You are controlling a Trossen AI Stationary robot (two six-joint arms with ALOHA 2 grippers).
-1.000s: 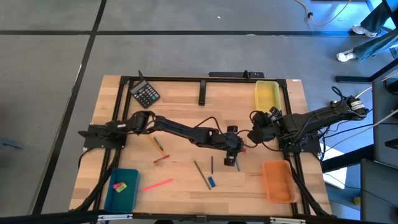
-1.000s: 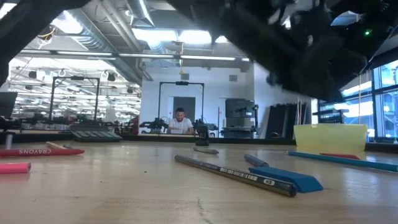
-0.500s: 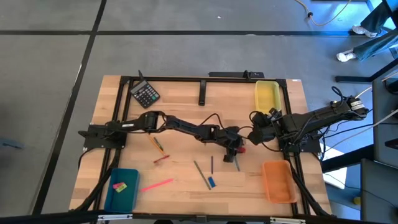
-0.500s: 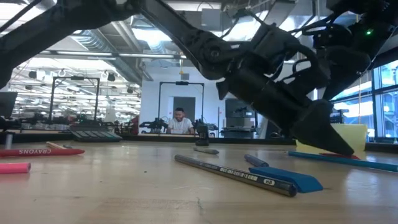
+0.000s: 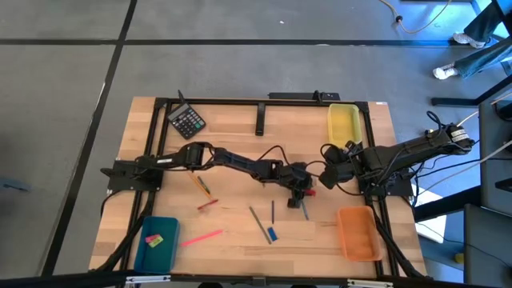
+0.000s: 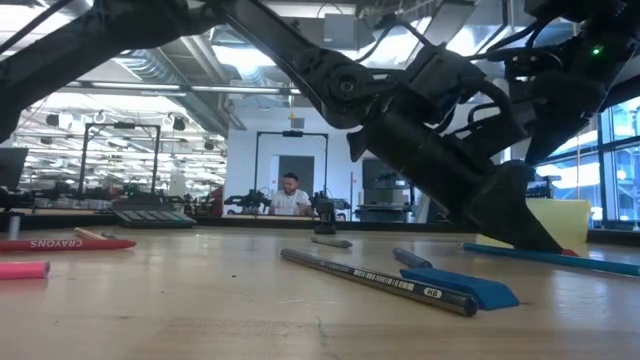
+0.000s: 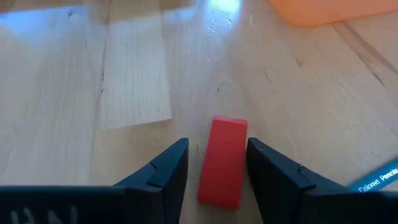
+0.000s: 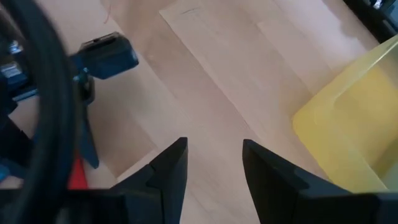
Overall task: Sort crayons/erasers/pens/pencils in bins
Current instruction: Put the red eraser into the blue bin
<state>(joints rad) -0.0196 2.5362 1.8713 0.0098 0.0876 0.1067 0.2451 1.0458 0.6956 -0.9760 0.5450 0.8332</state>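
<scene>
One red eraser point(image 7: 222, 163): a short flat block, plain faces, square ends, one long side turned up. Lying flat on the table point(image 7: 56, 93), right between the two fingers of the left claw point(image 7: 217, 146), long axis pointing away from the wrist. Far end of it sticking out a little past the fingertips.

Left claw itself down low at the wood, fingers parted to either side of the block. On one side a thin strip of wood visible between finger and eraser; on the other side very close, contact or not impossible to tell. No firm hold to see, eraser resting on the table.

Left arm stretched far across from its base, elbow low, wrist tipped down, seen from above reaching to the middle of the table. Beyond the fingertips, well apart, the orange bin point(image 7: 329, 9). Just beside one finger, the tip of a blue pencil point(image 7: 379, 180).

Right claw point(image 8: 213, 149) near the left one, raised over the table, fingers apart with nothing between them. Yellow bin point(image 8: 348, 118) ahead of it and to one side. Teal bin point(image 5: 158, 242) far behind the left claw, near that arm's base.
</scene>
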